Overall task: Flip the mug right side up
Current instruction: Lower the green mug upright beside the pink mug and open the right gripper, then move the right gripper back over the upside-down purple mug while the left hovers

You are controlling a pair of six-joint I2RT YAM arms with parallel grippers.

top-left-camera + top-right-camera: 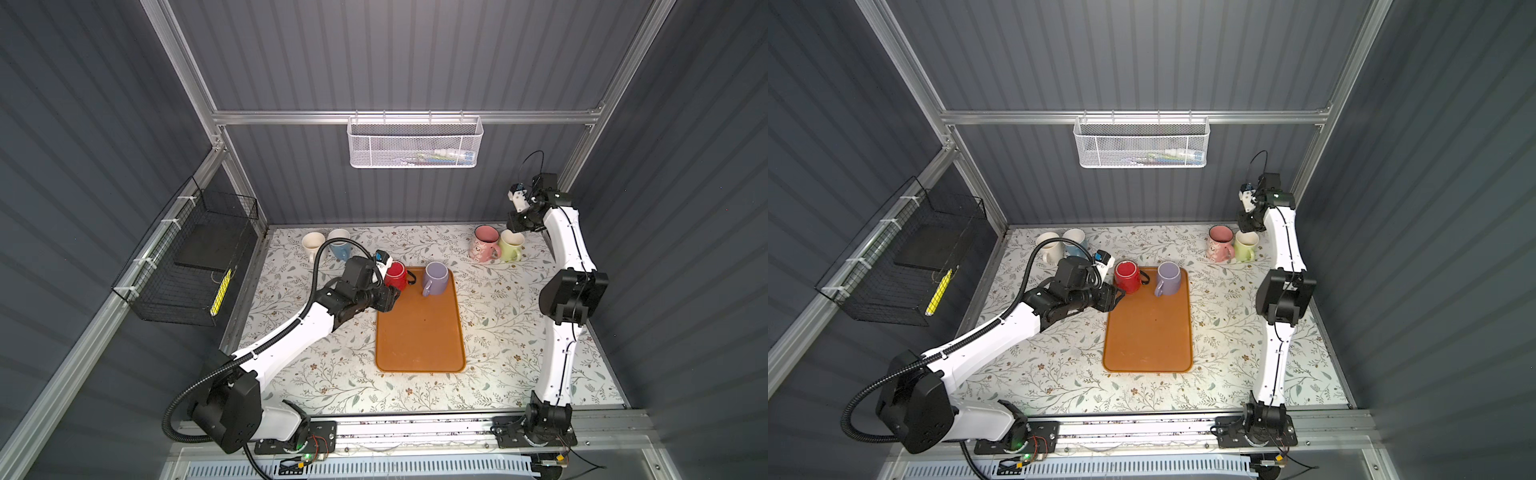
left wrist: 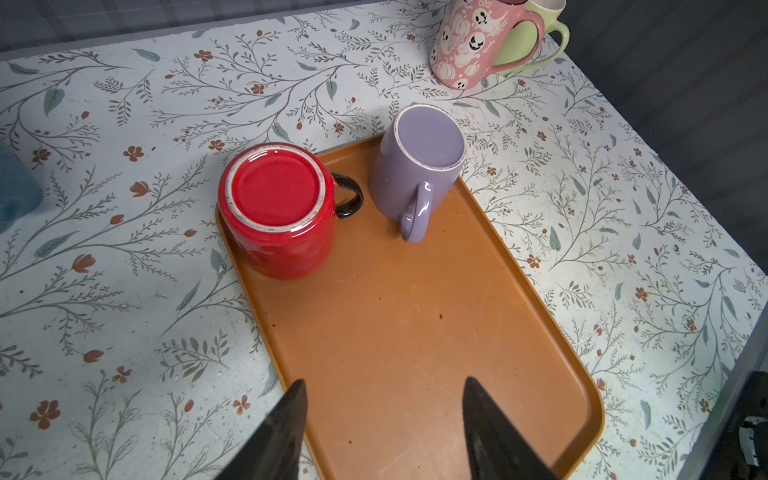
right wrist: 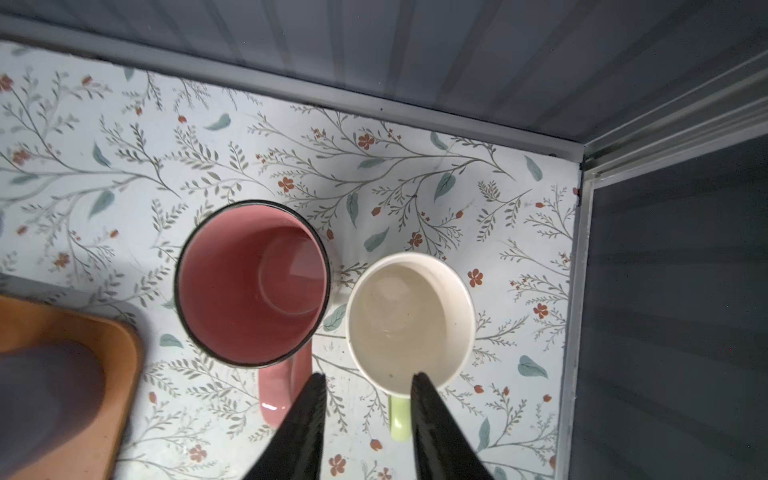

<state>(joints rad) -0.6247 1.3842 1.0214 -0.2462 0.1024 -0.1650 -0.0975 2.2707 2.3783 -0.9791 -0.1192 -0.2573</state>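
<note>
Far left of the tray [image 1: 419,332], on the side wall, hangs a black wire basket [image 1: 187,266] with a yellow thing inside it. Beyond the tray's far-left corner, on the floral bench [image 1: 316,374], a cream mug [image 1: 312,245] and a blue mug [image 1: 340,246] stand mouth up, close side by side; whether they touch I cannot tell. The left gripper [image 2: 385,382] hangs over the tray's left edge, just on the near side of the red mug [image 2: 278,212]. Its jaws stand well apart with only bare tray between them, and it has hold of nothing. The red mug sits bottom up in the tray's far-left corner, its black handle pointing toward the purple mug [image 2: 415,166]. That one also sits bottom up, in the tray's far-right corner, with its handle turned toward the tray's near end. The two are near each other but apart. Behind the tray, on the back wall, a white mesh basket [image 1: 415,143] hangs from the rail. Past the tray's far-right corner stands a pink mug [image 1: 484,246] with ghost and pumpkin figures, mouth up, and a green mug [image 1: 511,246] just beside it, further from the tray, also mouth up. Both handles point toward the near side. The right gripper [image 3: 369,376] hangs above the green mug's handle side, pointing down. Its jaws are partly apart, with bench and the green mug's handle showing between them, and it grips nothing.
</note>
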